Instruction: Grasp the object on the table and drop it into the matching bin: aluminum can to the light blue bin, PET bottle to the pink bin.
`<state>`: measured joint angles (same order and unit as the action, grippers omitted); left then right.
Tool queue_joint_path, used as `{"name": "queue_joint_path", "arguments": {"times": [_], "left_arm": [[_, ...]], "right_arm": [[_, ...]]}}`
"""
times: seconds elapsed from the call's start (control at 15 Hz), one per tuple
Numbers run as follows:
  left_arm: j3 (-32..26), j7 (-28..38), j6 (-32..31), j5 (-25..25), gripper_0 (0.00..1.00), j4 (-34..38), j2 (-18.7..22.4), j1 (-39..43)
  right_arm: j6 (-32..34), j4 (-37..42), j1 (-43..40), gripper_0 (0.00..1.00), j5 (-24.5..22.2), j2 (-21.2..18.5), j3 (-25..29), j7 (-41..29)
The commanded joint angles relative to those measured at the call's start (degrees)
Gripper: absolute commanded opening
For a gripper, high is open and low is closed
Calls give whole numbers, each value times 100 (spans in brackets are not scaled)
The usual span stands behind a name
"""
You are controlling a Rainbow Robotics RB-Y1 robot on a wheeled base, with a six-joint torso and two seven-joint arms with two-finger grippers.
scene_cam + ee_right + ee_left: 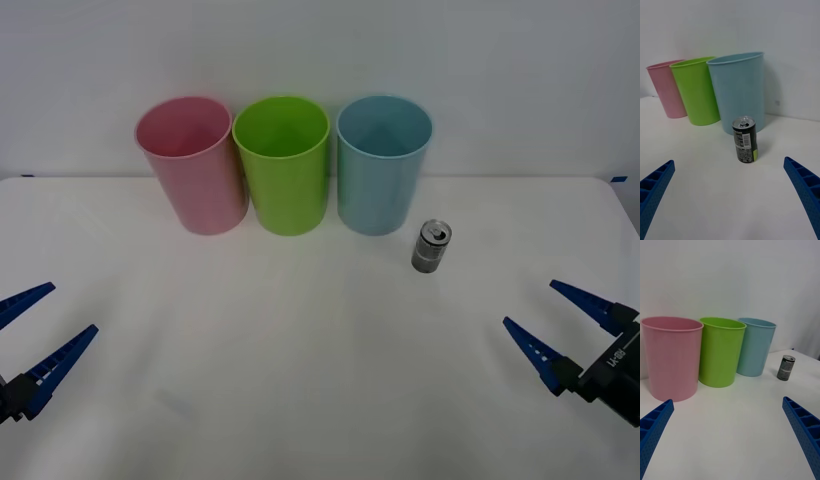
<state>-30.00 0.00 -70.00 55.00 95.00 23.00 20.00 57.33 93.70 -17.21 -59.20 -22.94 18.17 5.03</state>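
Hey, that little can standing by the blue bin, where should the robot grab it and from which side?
Probably best around the mid-body of the can, fingers on opposite sides of its round wall. It stands upright on the table, just in front of the light blue bin, so come in from the front with the open right gripper, the nearer one, rather than from the bin side.
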Motion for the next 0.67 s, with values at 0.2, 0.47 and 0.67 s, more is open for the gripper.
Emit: {"name": "queue_joint_path", "arguments": {"times": [0.2, 0.47, 0.67], "left_arm": [[0, 0, 0, 0, 100, 0, 0, 0], [0, 0, 0, 0, 100, 0, 0, 0], [0, 0, 0, 0, 100, 0, 0, 0]], "right_arm": [[-828, -194, 350, 100, -197, 9, -586, 191], [-934, -941, 1000, 100, -285, 53, -841, 358], [-1057, -1398, 1475, 100, -549, 255, -885, 481]]}}
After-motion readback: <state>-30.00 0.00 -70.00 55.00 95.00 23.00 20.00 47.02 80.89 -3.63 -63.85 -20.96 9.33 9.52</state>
